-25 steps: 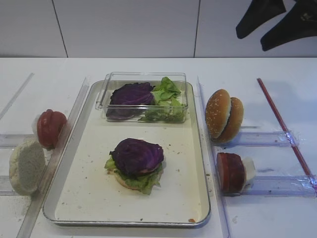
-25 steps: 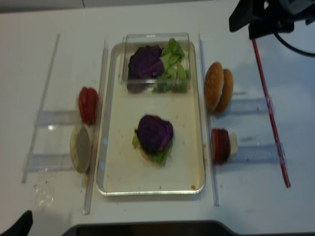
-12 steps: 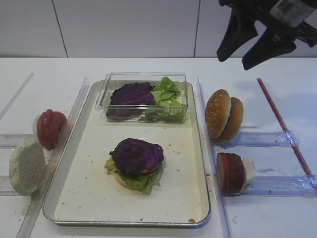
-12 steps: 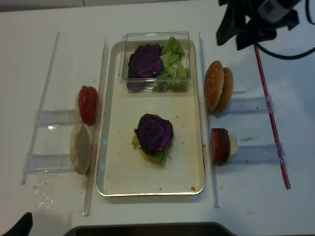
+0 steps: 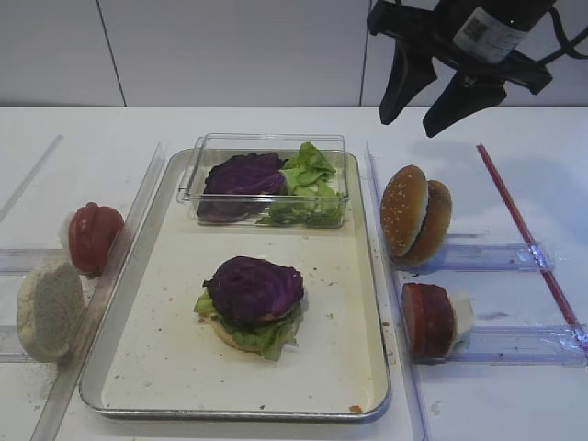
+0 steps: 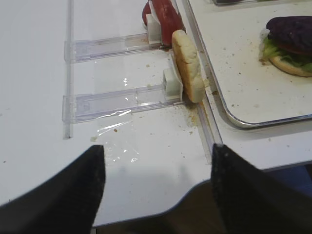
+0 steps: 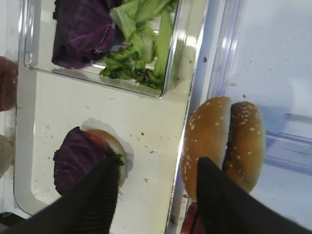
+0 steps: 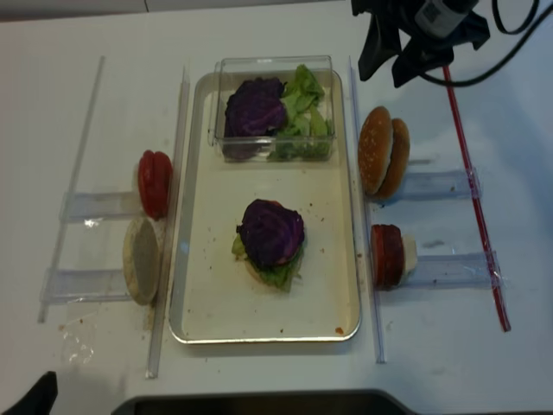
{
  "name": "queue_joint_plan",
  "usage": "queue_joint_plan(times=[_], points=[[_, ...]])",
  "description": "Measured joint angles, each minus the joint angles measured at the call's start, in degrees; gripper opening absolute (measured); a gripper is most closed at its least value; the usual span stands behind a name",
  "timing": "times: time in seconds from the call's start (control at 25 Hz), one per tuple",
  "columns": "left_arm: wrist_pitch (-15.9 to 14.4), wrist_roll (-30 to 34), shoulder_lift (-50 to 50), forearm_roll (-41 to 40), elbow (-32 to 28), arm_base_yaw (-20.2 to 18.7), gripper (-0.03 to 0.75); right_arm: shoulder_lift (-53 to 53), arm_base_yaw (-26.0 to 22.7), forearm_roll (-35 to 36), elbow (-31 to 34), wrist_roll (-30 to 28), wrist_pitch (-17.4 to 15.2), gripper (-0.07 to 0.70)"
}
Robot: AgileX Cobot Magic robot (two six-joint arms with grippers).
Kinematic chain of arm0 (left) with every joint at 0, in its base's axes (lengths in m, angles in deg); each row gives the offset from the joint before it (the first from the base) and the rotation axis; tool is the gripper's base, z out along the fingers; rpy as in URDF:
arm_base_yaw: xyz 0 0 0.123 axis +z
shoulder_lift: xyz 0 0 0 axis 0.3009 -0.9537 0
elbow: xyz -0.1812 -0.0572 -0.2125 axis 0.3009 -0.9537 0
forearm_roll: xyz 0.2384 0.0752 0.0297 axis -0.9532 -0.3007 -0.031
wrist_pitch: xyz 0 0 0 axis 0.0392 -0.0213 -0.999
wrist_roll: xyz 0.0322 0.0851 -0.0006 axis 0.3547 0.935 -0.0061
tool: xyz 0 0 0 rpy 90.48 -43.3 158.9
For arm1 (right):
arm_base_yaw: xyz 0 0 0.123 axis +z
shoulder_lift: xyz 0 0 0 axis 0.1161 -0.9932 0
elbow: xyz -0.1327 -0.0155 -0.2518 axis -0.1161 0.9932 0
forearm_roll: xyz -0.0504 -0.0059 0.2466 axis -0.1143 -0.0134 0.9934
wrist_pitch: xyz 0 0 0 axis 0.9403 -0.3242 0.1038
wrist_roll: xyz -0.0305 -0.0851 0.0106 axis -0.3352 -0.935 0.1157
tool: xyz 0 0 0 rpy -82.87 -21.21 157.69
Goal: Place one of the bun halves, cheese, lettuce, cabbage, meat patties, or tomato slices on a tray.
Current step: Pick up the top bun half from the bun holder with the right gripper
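- The tray (image 5: pixel 367 303) already carries a half-built burger (image 5: pixel 253 303) at its centre: a bun base, lettuce, a red layer and purple cabbage on top.
- At the tray's 12 o'clock, a clear box (image 5: pixel 266 179) holds spare cabbage and lettuce.
- Off the tray at 3 o'clock, two bun halves (image 5: pixel 415 214) stand on edge, untouched; meat patties (image 5: pixel 427 319) wait at 4 o'clock, tomato slices (image 5: pixel 93 236) at 9 o'clock.
- The right pincer (image 5: pixel 424 94) hangs open and empty above the buns; the likely next step is picking one up.
- The left pincer (image 6: pixel 153 187) is parked open over bare tabletop (image 6: pixel 39 122).

clear plastic box (image 5: pixel 266 179), red strip (image 5: pixel 525 234), perhaps floury white disc (image 5: pixel 49 308)
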Motion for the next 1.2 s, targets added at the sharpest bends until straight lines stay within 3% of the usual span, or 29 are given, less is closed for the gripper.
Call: queue_joint_plan(times=[0.52,1.2], points=[[0.0,0.0,0.0,0.0,0.0,0.0,0.428,-3.48,0.14,-6.13,-0.38,2.24,0.2,0.393],[0.0,0.0,0.0,0.0,0.0,0.0,0.428,-7.07,0.14,-4.2,-0.38,2.39,0.2,0.374]])
